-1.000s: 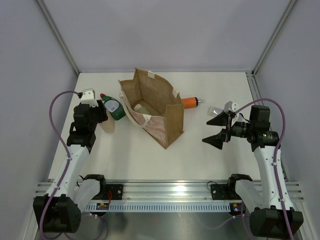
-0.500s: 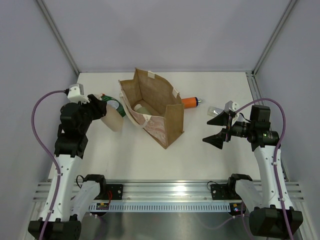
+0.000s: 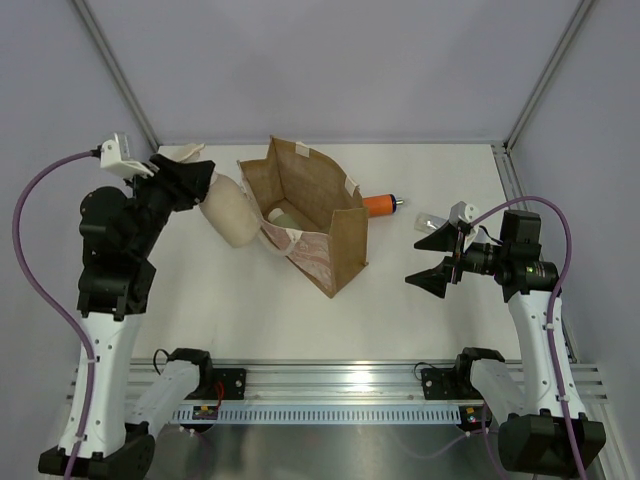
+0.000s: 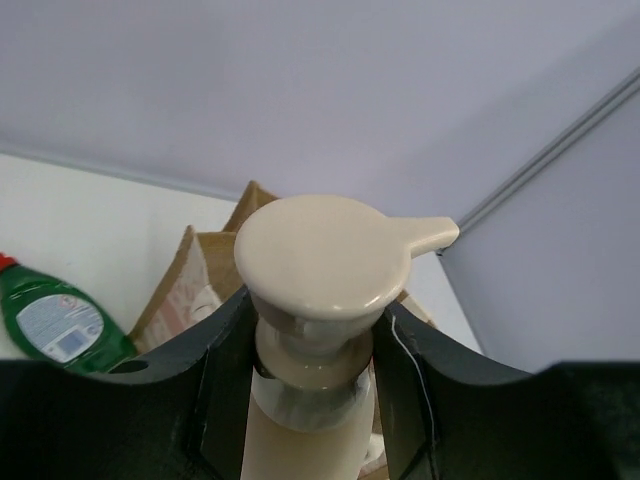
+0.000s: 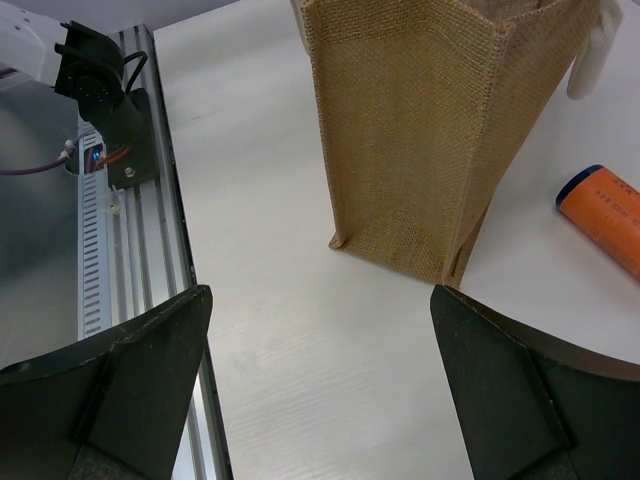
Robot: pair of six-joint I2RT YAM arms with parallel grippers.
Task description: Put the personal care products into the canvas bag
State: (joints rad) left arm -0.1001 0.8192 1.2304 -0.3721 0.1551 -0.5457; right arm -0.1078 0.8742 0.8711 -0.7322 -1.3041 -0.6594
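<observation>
Left end effector [image 3: 192,176]: clamped on the neck of the beige bottle [image 3: 228,212], held aloft left of the bag.
Right end effector [image 3: 412,262]: jaws wide apart, holding nothing.
Canvas bag [image 3: 335,235]: upright at the middle of the bench [image 3: 250,310].
Orange bottle [image 3: 380,204]: lying at the bag's far right.

Top camera looks down from behind; both close wrist cameras also catch the tan-brown canvas bag [image 3: 345,240].
</observation>
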